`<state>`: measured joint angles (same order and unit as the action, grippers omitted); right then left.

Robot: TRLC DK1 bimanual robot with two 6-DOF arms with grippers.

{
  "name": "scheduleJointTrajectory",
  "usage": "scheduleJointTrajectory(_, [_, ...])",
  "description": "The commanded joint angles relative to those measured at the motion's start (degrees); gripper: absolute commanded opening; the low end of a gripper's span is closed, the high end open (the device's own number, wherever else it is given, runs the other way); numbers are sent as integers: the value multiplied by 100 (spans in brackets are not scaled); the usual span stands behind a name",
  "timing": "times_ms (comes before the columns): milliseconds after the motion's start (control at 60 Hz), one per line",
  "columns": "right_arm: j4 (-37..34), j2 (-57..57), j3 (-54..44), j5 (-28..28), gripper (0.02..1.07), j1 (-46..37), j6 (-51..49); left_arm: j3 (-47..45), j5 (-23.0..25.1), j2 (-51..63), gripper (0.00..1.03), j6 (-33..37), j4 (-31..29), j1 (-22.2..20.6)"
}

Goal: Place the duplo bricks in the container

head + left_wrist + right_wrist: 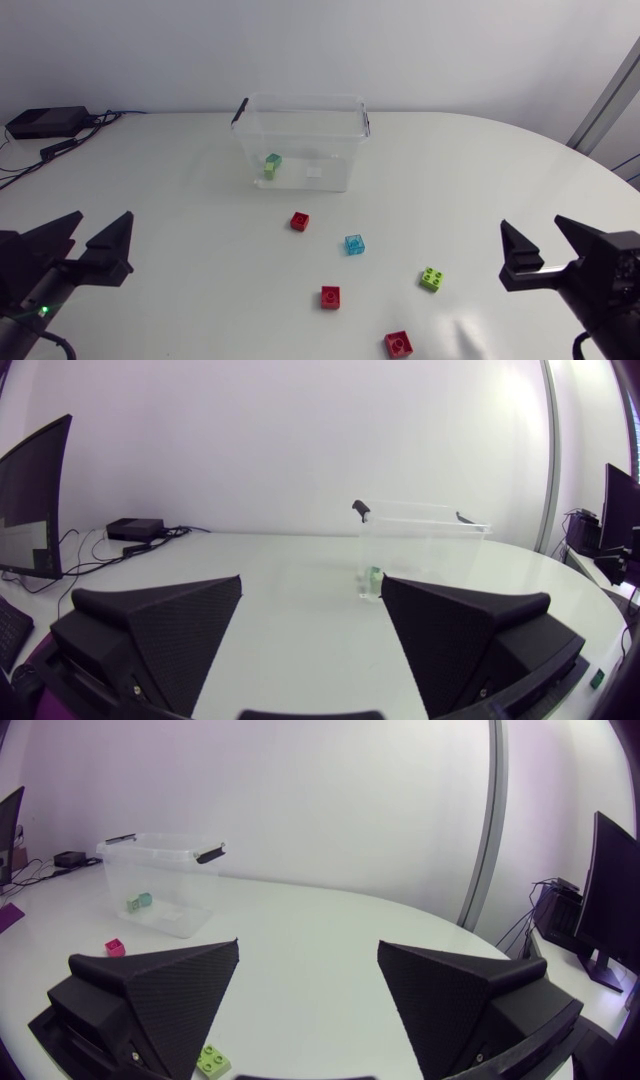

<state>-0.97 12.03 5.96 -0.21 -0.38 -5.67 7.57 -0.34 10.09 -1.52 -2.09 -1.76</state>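
Though barely begun, likely between picks; green brick [272,165] already in clear container [330,150], upper centre; loose below it: red brick [300,221], blue brick [354,244], centre; lime brick [431,279], right; second red [330,296], third red [398,343], lower centre; left gripper [103,222] lower left, right gripper [532,225] lower right, both splayed, empty; next, probably: descend over lime brick, fingers square to sides, close; small glossy studded blocks.

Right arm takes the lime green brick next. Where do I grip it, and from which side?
Probably from above, closing on two opposite side walls of the lime green brick, below the studs. It sits studs-up, slightly askew, with nothing touching it, so turn the right gripper to match.
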Motion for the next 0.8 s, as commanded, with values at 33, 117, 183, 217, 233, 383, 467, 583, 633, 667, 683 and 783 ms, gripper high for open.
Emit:
scheduleJointTrajectory(33, [-175,1012,758,-14,102,65,224,737,-19,890,96,-164,-196,-97])
scheduleJointTrajectory(117, [-544,1495,1215,-32,102,82,356,1317,-28,1558,94,-156,-679,-211])
scheduleJointTrajectory(183, [-922,1750,1567,-111,102,126,497,1967,-28,2331,93,-77,-1356,-360])
scheduleJointTrajectory(217, [-1142,1882,1769,-164,102,126,620,2292,-36,2691,93,20,-1672,-466])
scheduleJointTrajectory(233, [-1247,1952,1857,-190,102,135,664,2433,-36,2867,93,90,-1813,-501])
scheduleJointTrajectory(383, [-2645,2892,2964,-436,102,126,936,3312,-36,3852,93,609,-2639,-791])
scheduleJointTrajectory(467, [-3366,3411,3474,-551,102,109,954,3602,-19,4247,93,1004,-2859,-1028])
scheduleJointTrajectory(583, [-4324,3965,4089,-603,102,126,936,3901,166,4748,93,1215,-3096,-1257])
scheduleJointTrajectory(633, [-4658,4176,4317,-665,102,126,945,3998,218,4950,93,1277,-3157,-1327])
scheduleJointTrajectory(667, [-4833,4281,4432,-744,102,126,980,4068,236,5100,93,1286,-3201,-1380])
scheduleJointTrajectory(683, [-4921,4343,4502,-770,102,126,1015,4085,236,5135,93,1286,-3210,-1389])
scheduleJointTrajectory(783, [-5871,4958,5109,-788,102,170,1077,4314,359,5697,93,1558,-3421,-1591])
